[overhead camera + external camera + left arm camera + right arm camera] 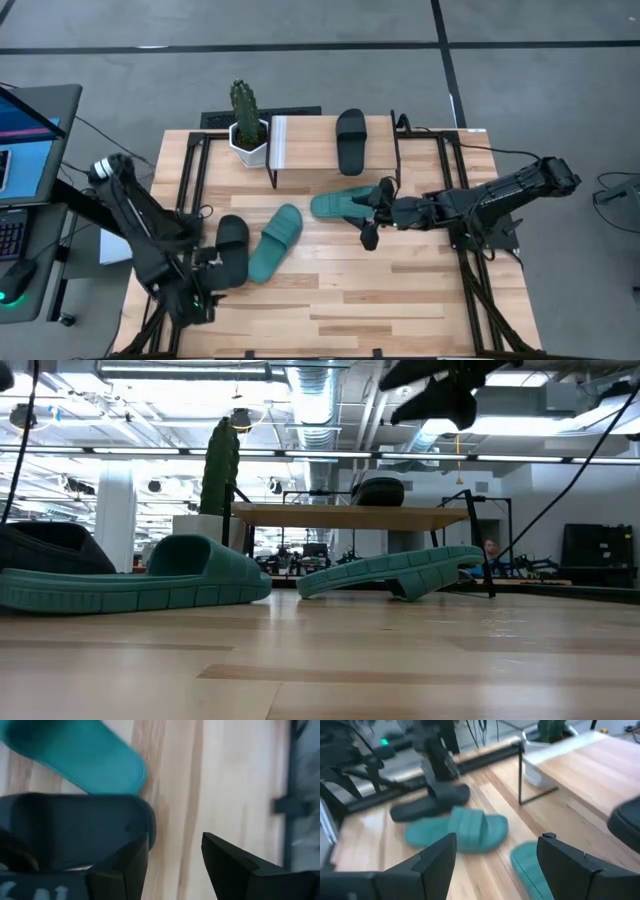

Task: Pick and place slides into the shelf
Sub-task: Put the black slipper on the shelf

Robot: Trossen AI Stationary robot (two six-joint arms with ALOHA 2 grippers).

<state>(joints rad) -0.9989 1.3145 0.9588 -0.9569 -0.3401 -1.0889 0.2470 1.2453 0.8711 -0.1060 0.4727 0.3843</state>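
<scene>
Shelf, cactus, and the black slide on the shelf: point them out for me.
Shelf (310, 128): high view, bare top board.
Cactus (244, 102): high view, green stem.
Black slide (351, 128): high view, its strap.

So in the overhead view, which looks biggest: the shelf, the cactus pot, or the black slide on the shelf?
1. The shelf, clearly largest.
2. The black slide on the shelf.
3. The cactus pot, smallest, though close to the slide once the cactus itself counts.

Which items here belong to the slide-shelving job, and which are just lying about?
Job: black slide on shelf; shelf; two teal slides; black slide by left gripper; right gripper, open.
Lying about: cactus, laptop.
</scene>
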